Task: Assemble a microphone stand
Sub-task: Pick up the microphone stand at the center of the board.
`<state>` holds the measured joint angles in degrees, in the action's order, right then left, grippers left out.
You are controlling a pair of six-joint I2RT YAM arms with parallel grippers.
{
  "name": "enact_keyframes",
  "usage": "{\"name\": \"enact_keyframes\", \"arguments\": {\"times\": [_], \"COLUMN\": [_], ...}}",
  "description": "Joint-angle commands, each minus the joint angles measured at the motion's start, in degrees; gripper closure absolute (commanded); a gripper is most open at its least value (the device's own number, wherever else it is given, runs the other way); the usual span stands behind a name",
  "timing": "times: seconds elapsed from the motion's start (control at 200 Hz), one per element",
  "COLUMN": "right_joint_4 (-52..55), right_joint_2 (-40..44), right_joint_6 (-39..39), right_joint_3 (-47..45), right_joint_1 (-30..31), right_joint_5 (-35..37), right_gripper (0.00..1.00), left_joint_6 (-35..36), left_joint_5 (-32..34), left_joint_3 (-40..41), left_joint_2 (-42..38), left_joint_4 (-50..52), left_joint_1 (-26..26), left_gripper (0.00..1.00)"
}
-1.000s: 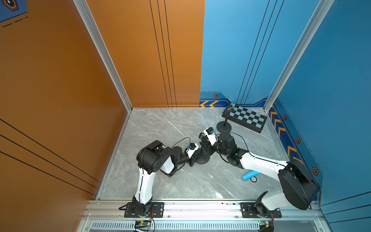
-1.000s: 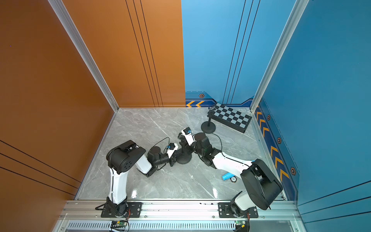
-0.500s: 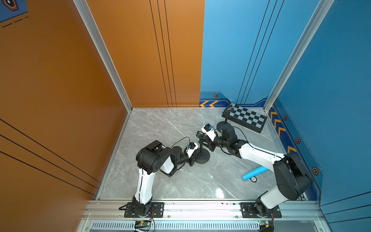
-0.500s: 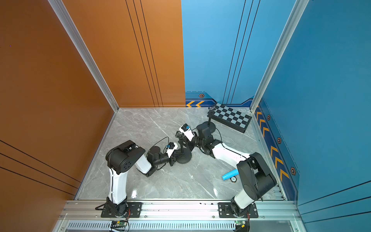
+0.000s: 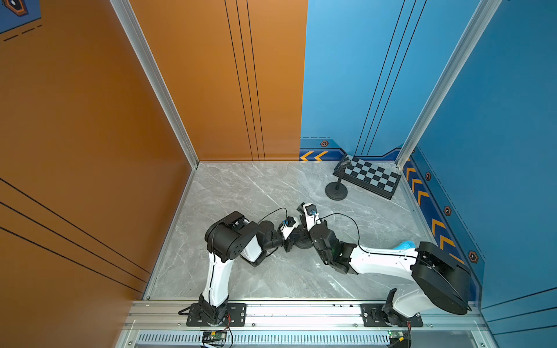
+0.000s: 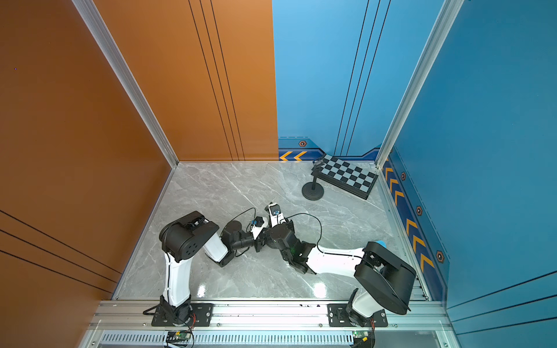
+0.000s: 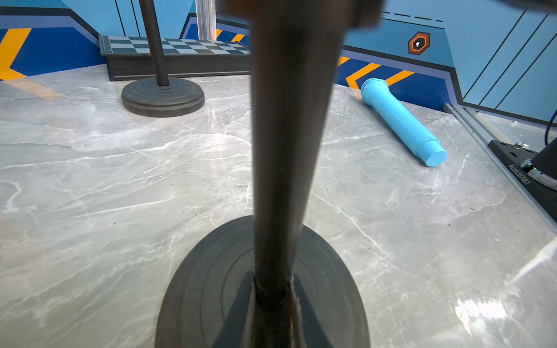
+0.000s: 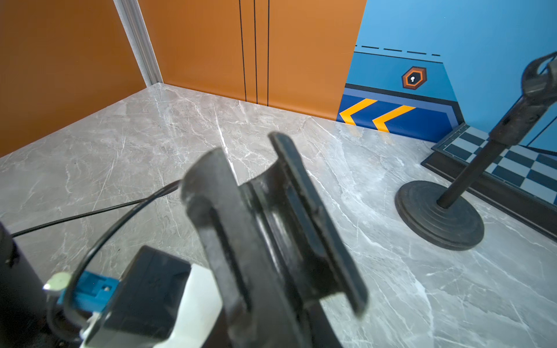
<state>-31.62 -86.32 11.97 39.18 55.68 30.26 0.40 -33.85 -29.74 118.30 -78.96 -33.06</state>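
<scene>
A black stand pole [image 7: 283, 150] rises from its round base [image 7: 211, 286] on the marble floor. My left gripper [image 7: 271, 304] is shut on the pole low down, just above the base; in both top views it [image 5: 291, 241] [image 6: 261, 239] sits mid-floor. My right gripper [image 8: 271, 301] is shut on the black U-shaped microphone clip [image 8: 271, 211] at the pole's top, well above the left one [image 5: 302, 221]. A blue microphone [image 7: 401, 120] lies on the floor to the right, mostly hidden behind my right forearm in a top view [image 5: 405, 245].
A second black stand [image 5: 336, 191] [image 8: 440, 217], complete with clip, stands at the back right beside a chessboard [image 5: 370, 177] against the blue wall. A black cable [image 8: 120, 208] loops over the floor by the left wrist. Orange wall to the left, metal rail along the front.
My right gripper swung toward the back of the floor, then came back over the pole's top, and its jaws closed. My left arm stayed still on the pole.
</scene>
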Motion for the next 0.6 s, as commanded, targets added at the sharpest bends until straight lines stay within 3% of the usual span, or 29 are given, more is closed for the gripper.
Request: {"name": "enact_keyframes", "arguments": {"times": [0.0,0.04,0.105,0.205,0.27,0.38,0.59], "right_joint_4": [6.1,6.8,8.8,12.8,14.9,16.5,12.7], "right_joint_2": [2.3,3.7,6.1,8.3,8.6,7.8,3.7], "right_joint_6": [1.2,-0.5,-4.6,-9.8,-13.0,-17.7,-15.6], "right_joint_3": [0.7,0.7,0.6,1.4,2.1,3.4,5.1], "right_joint_1": [-3.9,-5.6,-8.6,-14.8,-17.8,-19.0,-20.0], "right_joint_5": [-9.5,-14.0,-23.1,-40.5,-47.6,-52.1,-47.5], "right_gripper": [0.85,0.72,0.6,0.53,0.49,0.48,0.53], "left_joint_6": [-1.3,-1.3,-1.2,-1.1,-1.1,-1.2,-1.2], "left_joint_5": [4.4,4.3,4.1,3.7,3.5,3.2,3.3], "left_joint_3": [1.5,1.4,1.4,1.4,1.4,1.3,1.5], "left_joint_2": [0.8,0.7,0.8,0.9,1.0,1.1,1.0], "left_joint_4": [8.3,8.3,8.3,8.3,8.3,8.3,8.3], "left_joint_1": [0.5,0.5,0.5,0.5,0.5,0.5,0.4], "left_gripper": [0.81,0.81,0.81,0.81,0.81,0.81,0.81]}}
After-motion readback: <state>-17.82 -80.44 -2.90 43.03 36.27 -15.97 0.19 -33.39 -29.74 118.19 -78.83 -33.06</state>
